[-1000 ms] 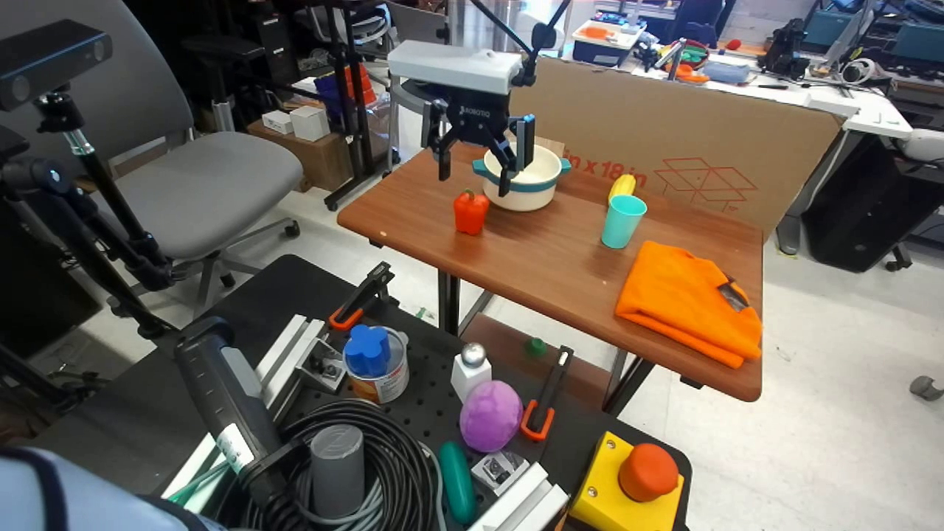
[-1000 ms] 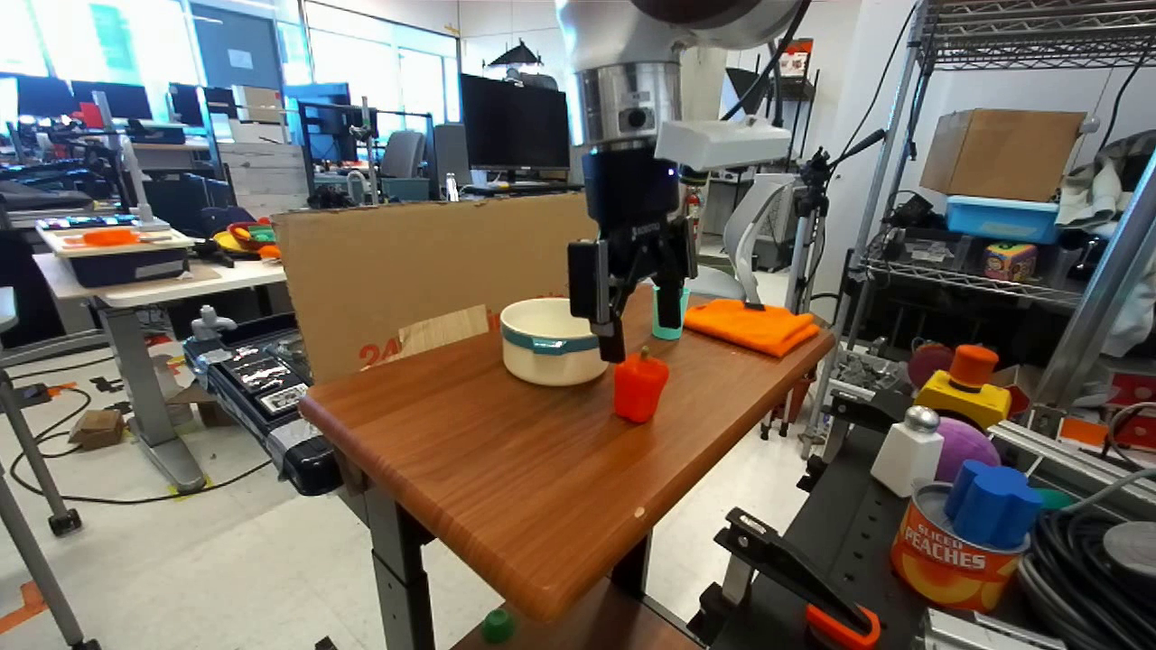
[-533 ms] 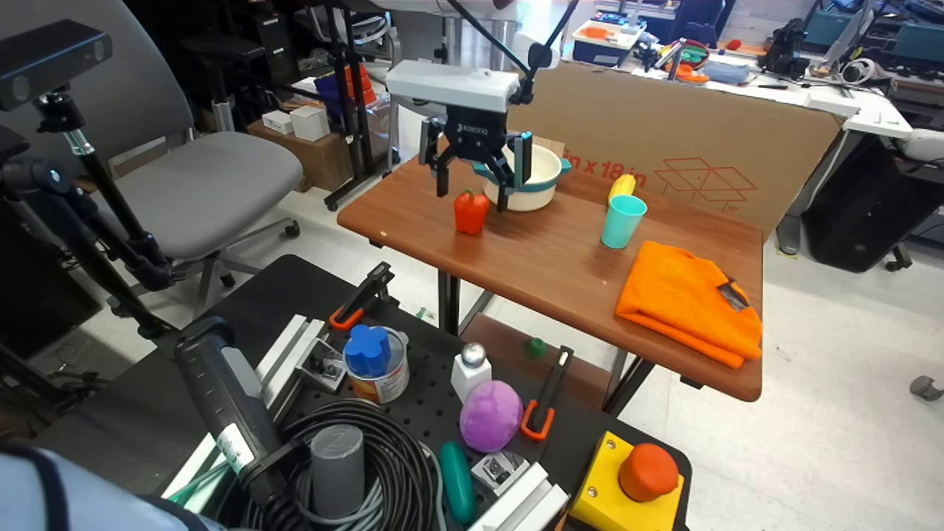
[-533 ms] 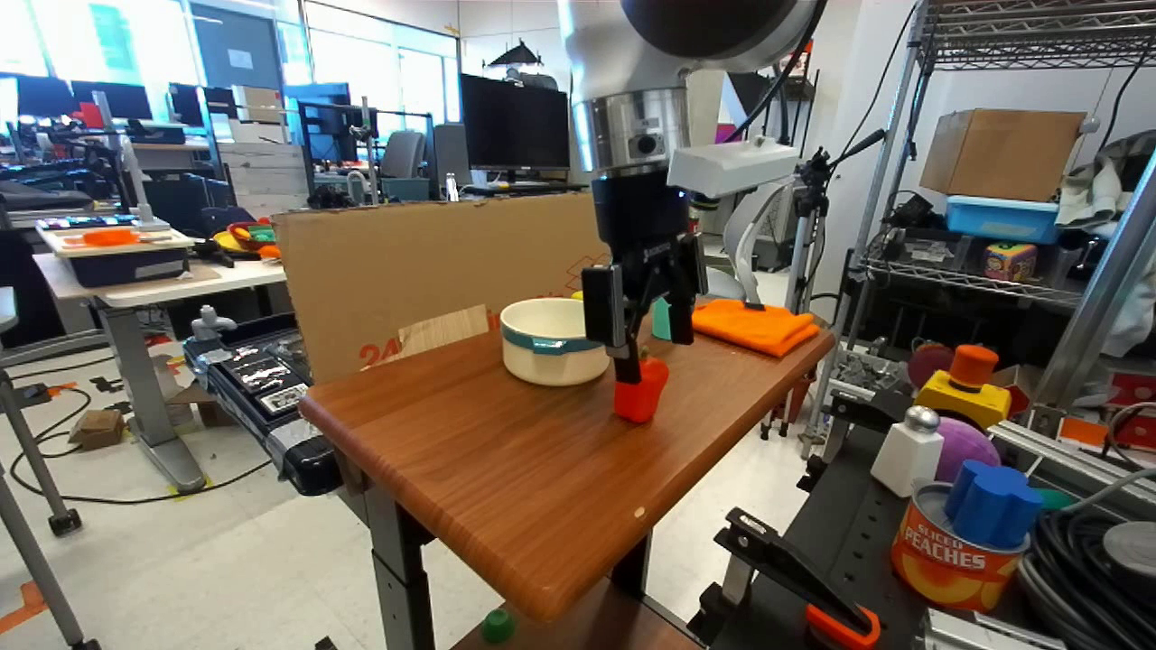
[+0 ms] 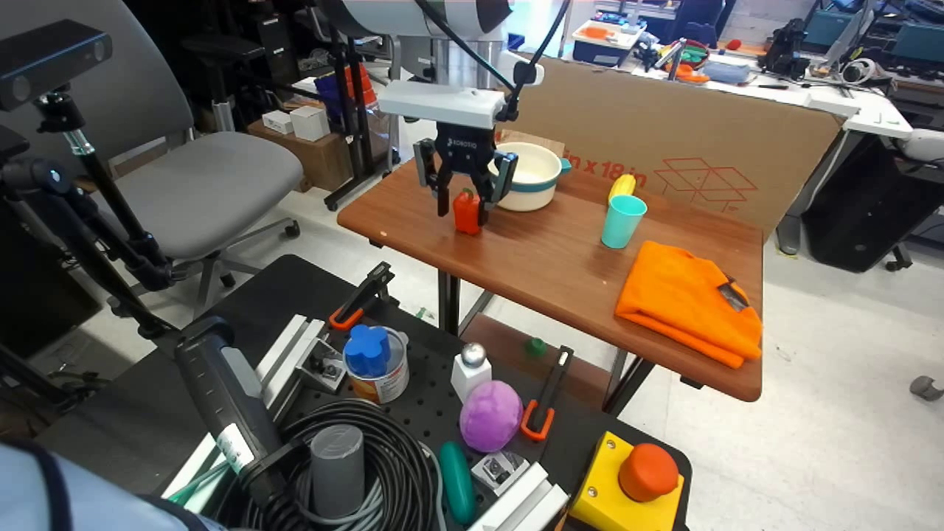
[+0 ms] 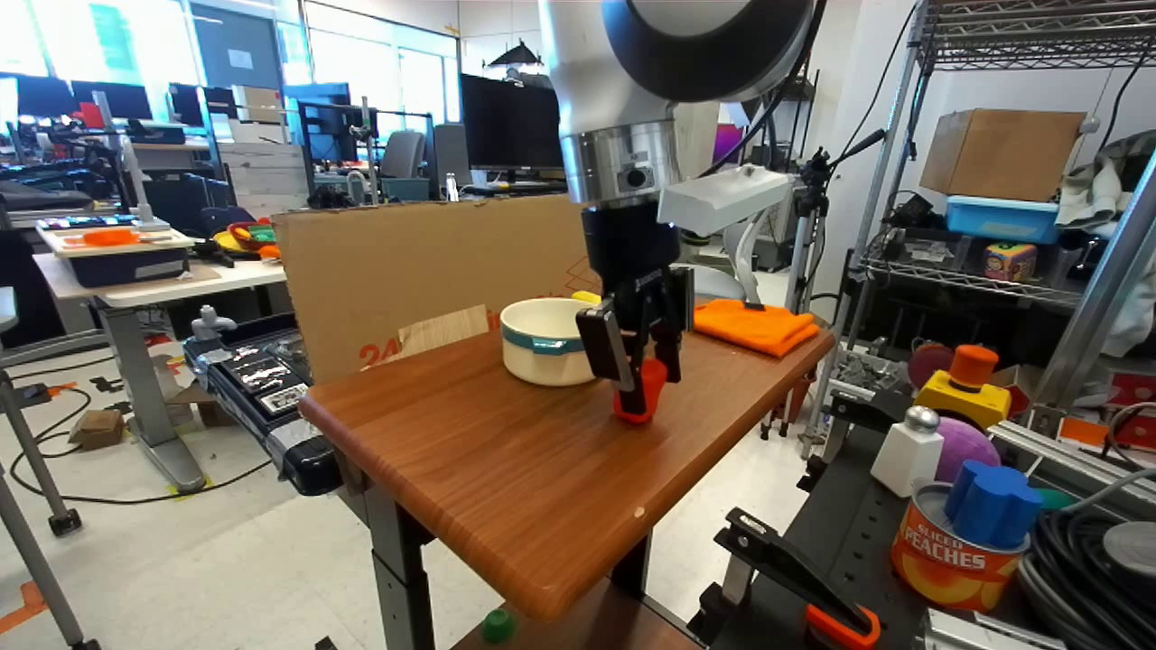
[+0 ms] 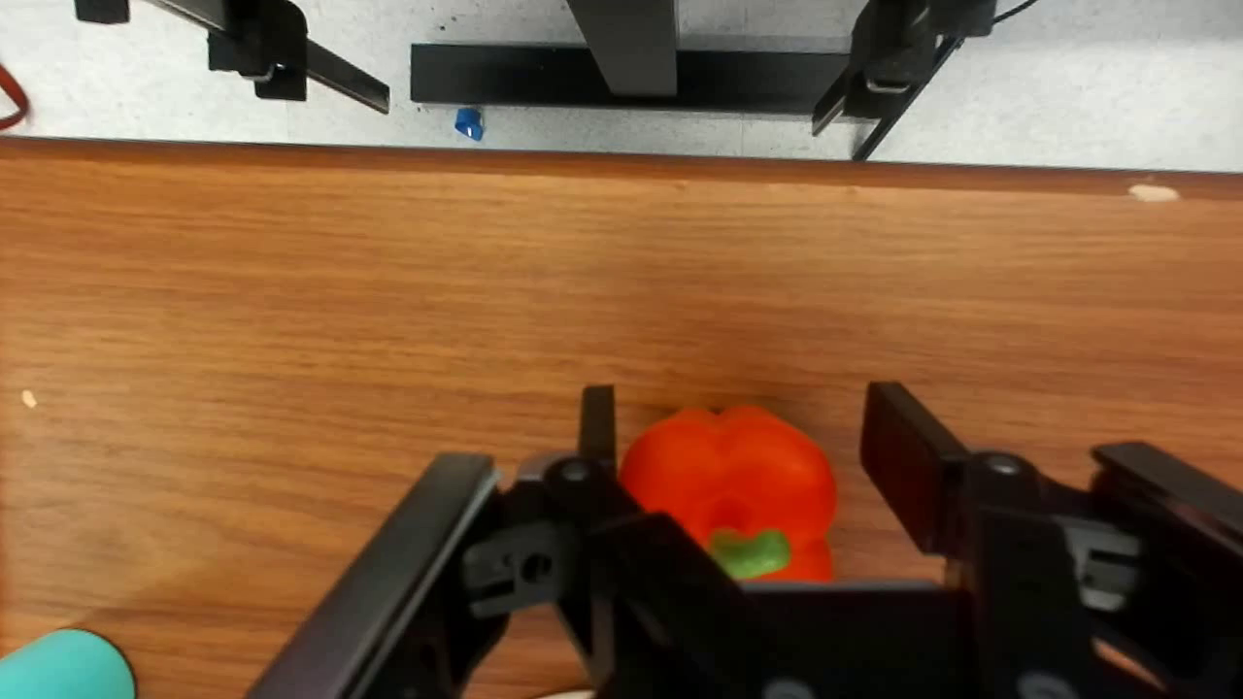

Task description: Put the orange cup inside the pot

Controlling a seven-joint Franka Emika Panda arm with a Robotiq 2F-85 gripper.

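Jaws apart, astride the orange-red bell pepper point(image 7: 723, 466); can't make out an orange cup on the tabletop point(image 5: 546, 251), so reading the pepper as the target. It stands upright, nearer the edge facing the black cart point(image 5: 431, 346) than the edge along the cardboard point(image 5: 664, 125). Step in hand looks like the grasp. Wrist view has it off-centre: one jaw close against its side toward the teal cup point(image 5: 624, 221), visible gap on the other; contact can't be told. I'd nudge toward the end edge on the cup's side to centre, then close, else it may get shoved. Jaws look low on its flanks; little depth left. Then lift, cross above the pot point(image 6: 533, 363), release low. It sits just past the pepper, toward the cardboard edge; inside partly hidden, nothing shows in the part on view. Teal cup stands mouth up toward that end edge; can't see its bottom. Folded orange cloth point(image 5: 689, 302) lies at the end, by the cart-side corner. On the cart: peach can point(image 6: 944, 560), blue lobed piece point(image 6: 993, 506) in its mouth.
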